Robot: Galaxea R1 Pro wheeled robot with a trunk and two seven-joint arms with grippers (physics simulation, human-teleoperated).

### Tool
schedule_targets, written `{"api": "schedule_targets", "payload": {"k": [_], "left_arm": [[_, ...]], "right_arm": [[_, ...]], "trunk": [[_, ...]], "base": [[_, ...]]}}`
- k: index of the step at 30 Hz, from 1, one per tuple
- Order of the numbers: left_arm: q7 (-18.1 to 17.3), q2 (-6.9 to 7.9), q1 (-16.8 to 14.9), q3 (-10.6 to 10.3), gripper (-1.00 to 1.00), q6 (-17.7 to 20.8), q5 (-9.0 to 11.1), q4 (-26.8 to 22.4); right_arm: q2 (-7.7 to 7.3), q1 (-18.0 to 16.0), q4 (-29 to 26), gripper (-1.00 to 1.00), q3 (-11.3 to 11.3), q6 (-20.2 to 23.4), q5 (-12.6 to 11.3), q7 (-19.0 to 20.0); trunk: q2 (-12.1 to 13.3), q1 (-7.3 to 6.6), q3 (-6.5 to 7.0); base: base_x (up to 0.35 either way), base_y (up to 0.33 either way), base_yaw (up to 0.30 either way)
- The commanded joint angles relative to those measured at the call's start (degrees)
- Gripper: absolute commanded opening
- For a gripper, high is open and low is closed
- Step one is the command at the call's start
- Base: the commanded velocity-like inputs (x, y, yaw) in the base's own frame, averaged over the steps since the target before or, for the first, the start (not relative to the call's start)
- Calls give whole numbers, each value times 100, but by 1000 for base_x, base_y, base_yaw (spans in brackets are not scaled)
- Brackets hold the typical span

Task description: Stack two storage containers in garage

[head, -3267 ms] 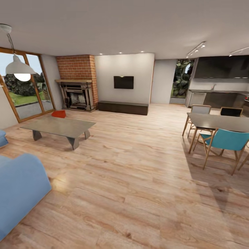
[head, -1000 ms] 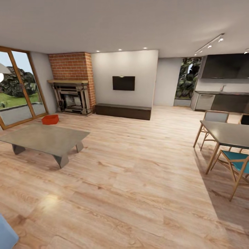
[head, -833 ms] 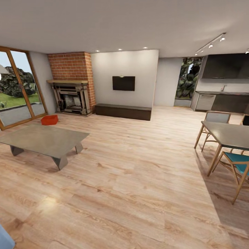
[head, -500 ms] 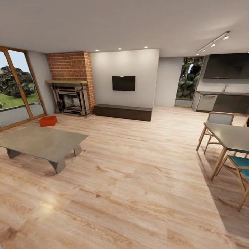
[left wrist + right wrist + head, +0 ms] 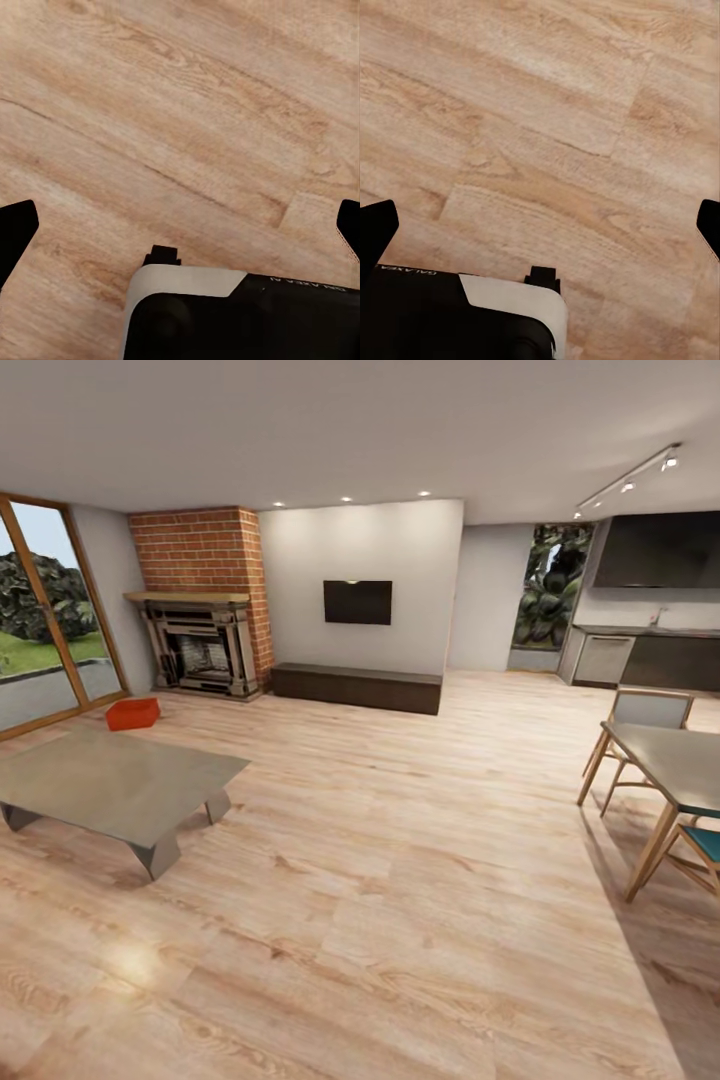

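One bin [image 5: 133, 713] lies far ahead-left by the fireplace [image 5: 200, 645], nearer the left arm; both fingers spread wide, empty.

Left gripper [image 5: 180, 225] and right gripper [image 5: 540, 225]: over plank floor [image 5: 420, 880], fingers spread wide. Ahead, far left: storage container [image 5: 132, 713] on floor, beyond coffee table [image 5: 110, 785], before fireplace [image 5: 200, 645]. Ahead: long cabinet [image 5: 355, 688] under wall TV [image 5: 357, 602]. Far right: dining table [image 5: 670, 760], chairs beside.
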Motion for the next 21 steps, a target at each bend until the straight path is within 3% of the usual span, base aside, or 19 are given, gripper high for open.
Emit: {"api": "schedule_targets", "payload": {"k": [1, 21], "left_arm": [[4, -2, -12, 24, 100, -43, 7, 27], [4, -33, -12, 24, 100, -43, -2, 27]], "right_arm": [[-3, -12, 25, 100, -42, -42, 58, 5], [-3, -12, 25, 100, -46, -42, 65, 5]], "trunk": [[-13, 7, -13], [-13, 7, -23]], "base": [[326, 0, 0], [326, 0, 0]]}}
